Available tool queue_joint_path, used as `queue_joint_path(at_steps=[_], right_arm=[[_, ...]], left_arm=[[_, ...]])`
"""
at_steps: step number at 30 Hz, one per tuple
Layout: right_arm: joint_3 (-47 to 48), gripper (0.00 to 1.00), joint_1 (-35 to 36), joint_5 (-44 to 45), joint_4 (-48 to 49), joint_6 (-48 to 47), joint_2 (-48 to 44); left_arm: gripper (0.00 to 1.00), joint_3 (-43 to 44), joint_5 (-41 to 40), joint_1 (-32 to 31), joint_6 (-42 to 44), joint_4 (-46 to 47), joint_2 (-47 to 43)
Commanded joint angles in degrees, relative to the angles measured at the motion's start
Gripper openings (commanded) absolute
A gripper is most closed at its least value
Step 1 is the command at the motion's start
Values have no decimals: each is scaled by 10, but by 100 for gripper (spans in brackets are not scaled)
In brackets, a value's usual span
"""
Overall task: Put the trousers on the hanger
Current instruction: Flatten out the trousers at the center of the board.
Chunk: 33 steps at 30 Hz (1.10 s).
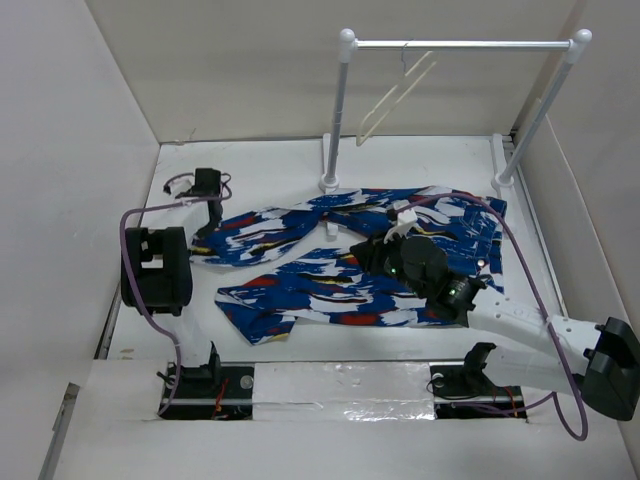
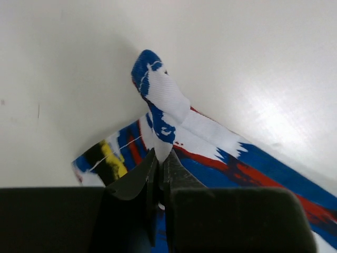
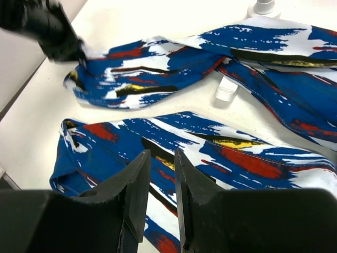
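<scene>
From above, a white surface sits boxed in by plain white wall panels on the far side and both flanks. A rack with white poles and a metal crossbar stands at the far edge. The cream hanger hangs tilted from its crossbar, bare. The trousers lie flat on the surface in front of the rack, waist below its right pole and both legs running out past its left pole. The left claw is down at the end of the leg nearer the rack. The right claw is over the middle of the garment, in front of the rack's left foot.

In the left wrist view, the claw is clamped on a pinched-up fold of the trousers' cuff, which stands up from the bare surface.

In the right wrist view, the fingers stand a narrow gap apart with nothing between them, over the leg farther from the rack; I cannot tell whether they touch it. A small white piece sits between the two legs.
</scene>
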Motion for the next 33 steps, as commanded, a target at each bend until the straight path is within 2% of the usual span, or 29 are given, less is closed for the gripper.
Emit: queue_joint_path(at_steps=[1, 6, 9, 14, 20, 23, 25, 30, 33], right_arm=[[-4, 31, -5, 16, 34, 5, -10], [-1, 31, -16, 47, 25, 3, 2], [1, 31, -29, 47, 14, 14, 1], [-23, 31, -53, 51, 29, 25, -32], [-42, 30, -95, 44, 40, 40, -44], [-41, 30, -101, 28, 40, 45, -36], [-41, 30, -101, 27, 39, 44, -34], [-40, 30, -107, 37, 32, 44, -45], [-45, 30, -112, 38, 34, 44, -48]], left_arm=[[0, 127, -30, 3, 40, -29, -20], [0, 296, -35, 3, 67, -45, -28], [0, 336, 16, 3, 101, -21, -69], [0, 335, 91, 3, 102, 41, -153], [0, 336, 63, 3, 100, 57, -254], [0, 363, 48, 3, 125, 49, -260], [0, 398, 44, 3, 117, 4, -249], [0, 342, 129, 3, 80, 15, -289], [0, 338, 122, 3, 79, 11, -284]])
